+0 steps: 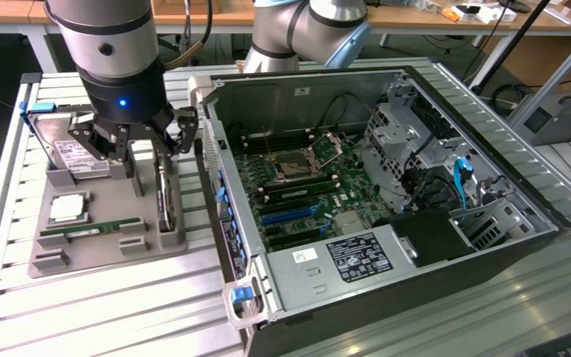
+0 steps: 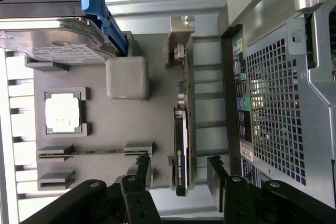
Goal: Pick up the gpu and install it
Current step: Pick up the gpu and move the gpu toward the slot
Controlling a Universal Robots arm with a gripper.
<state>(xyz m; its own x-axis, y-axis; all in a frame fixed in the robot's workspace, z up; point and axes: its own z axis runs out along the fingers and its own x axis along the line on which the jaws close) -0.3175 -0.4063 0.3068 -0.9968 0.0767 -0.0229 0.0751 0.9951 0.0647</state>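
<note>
Exterior view, left of the frame: the gripper (image 1: 145,158) hangs wide open and empty just above the gpu (image 1: 166,199), standing on edge in the grey tray (image 1: 107,256), so I think the pick-up is not yet done and needs 1 finger on each side.

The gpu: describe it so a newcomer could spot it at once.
Beside the open computer case lies a grey tray. The gpu stands on edge along the tray's side nearest the case. Unlike the hard drive and green memory stick, it is a thin black card with a silvery bracket.
</note>
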